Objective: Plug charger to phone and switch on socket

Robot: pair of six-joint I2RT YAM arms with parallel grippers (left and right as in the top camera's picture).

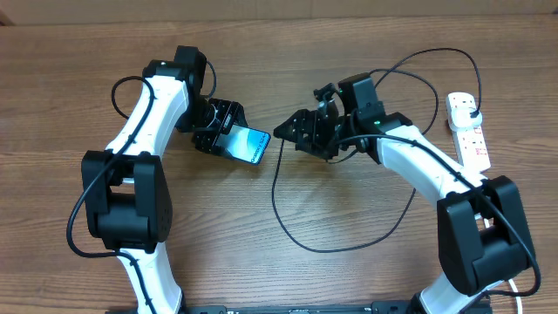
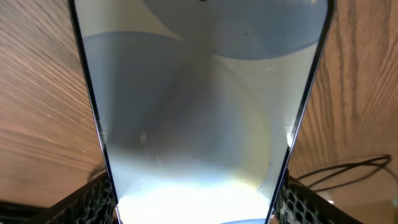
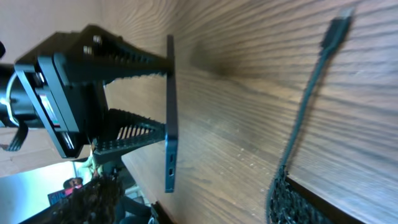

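My left gripper (image 1: 228,138) is shut on the phone (image 1: 250,145) and holds it tilted above the table, blue screen facing up. The phone fills the left wrist view (image 2: 199,112) between the fingers (image 2: 196,202). The right wrist view shows the phone edge-on (image 3: 170,124) with its port facing my right gripper (image 3: 193,208). My right gripper (image 1: 281,133) is open, just right of the phone. The charger cable (image 3: 305,106) runs from beside one finger to its free connector tip (image 3: 339,22). The cable loops over the table (image 1: 331,249) to a white plug in the white socket (image 1: 468,131).
The socket lies at the far right table edge with its thick white cord (image 1: 523,292) trailing down the right side. The charger's wide loop lies across the table middle under my right arm (image 1: 418,166). My left arm (image 1: 139,131) spans the left side.
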